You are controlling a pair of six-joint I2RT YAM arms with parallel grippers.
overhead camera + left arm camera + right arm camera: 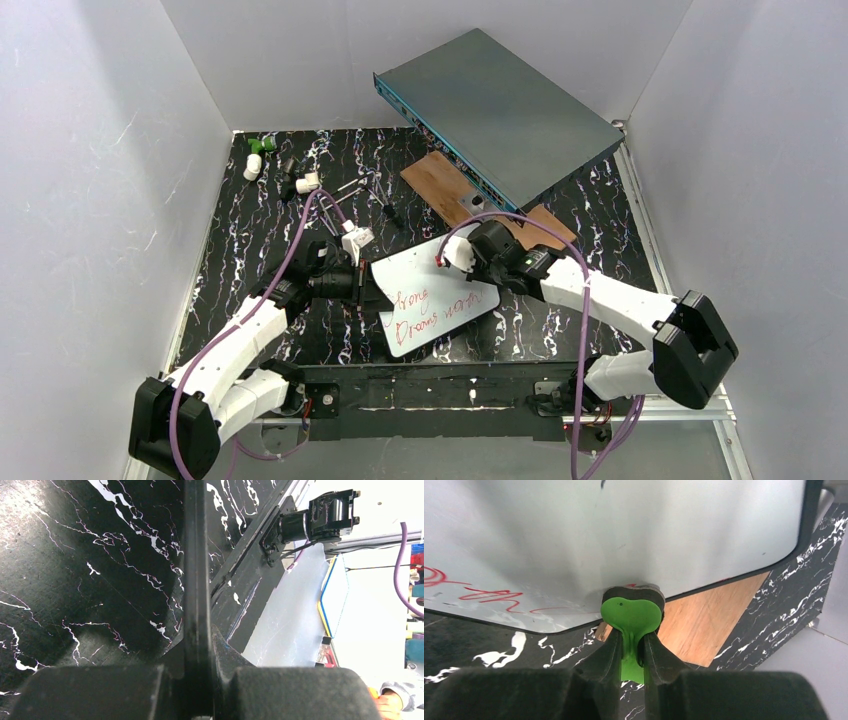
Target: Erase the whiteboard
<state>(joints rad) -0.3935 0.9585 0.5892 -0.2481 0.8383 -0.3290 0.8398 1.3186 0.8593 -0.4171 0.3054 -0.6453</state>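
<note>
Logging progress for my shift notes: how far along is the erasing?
Done: nothing visibly; red writing crosses the whiteboard. In hand: the left gripper clamps its edge, the right gripper holds a green eraser at its far edge. Left: wiping off all the writing.

**Hidden, Cropped, Too Small**

The wooden plank (440, 180) lies partly under the grey box (500, 110). The far-left small items (307, 183) are too small to name. In the right wrist view the whiteboard (624, 530) runs off the top and left edges, and fingers (659, 657) hide the green eraser (631, 615) stem.
</note>
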